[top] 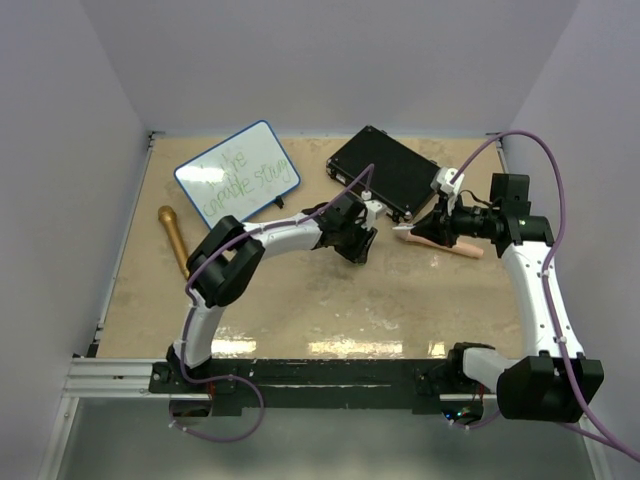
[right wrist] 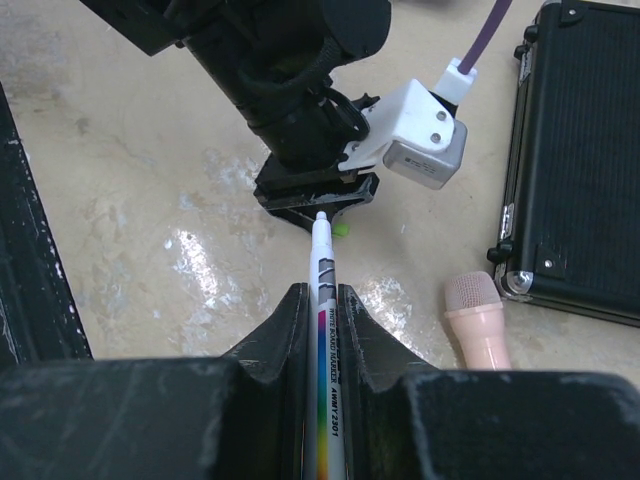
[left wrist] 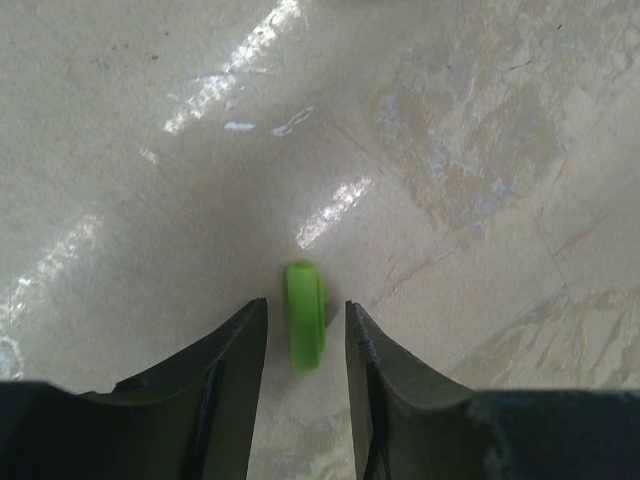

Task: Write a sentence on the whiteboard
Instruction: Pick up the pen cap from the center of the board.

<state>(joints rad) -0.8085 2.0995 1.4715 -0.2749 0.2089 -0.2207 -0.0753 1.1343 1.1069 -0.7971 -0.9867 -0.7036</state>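
**Seen from above:** the whiteboard (top: pixel 238 172) lies tilted near the far left corner of the bench (top: pixel 300 310), with the sentence (top: pixel 243 180) across it in two green lines. Both arms work well apart from it, at mid-bench in front of a black case (top: pixel 385 170). The left gripper (top: pixel 357 246) points down at the surface. The right gripper (top: pixel 418 229) faces it from the right, carrying a marker (top: pixel 404 231) close by a pink microphone (top: pixel 452 246). A tan microphone (top: pixel 172 238) lies near the left edge.

**Left wrist camera:** a green cap (left wrist: pixel 305 330) lies flat on the bench between the two fingers (left wrist: pixel 225 385). Its long axis runs along them, away from the camera. The jaws stand partly open, and a sliver of bench shows on each side of the cap. They grip nothing yet.

**Right wrist camera:** the jaws are clamped on the marker, which runs straight ahead. Its bare tip is aimed at the left gripper, and a speck of the green cap shows just to the right of that tip.

The writing looks done, so capping the marker appears to be the step in hand. The left arm is the one placed for it, already straddling the cap. It would need to pinch the cap across its narrow width, then turn the cap's open end into line with the marker tip.
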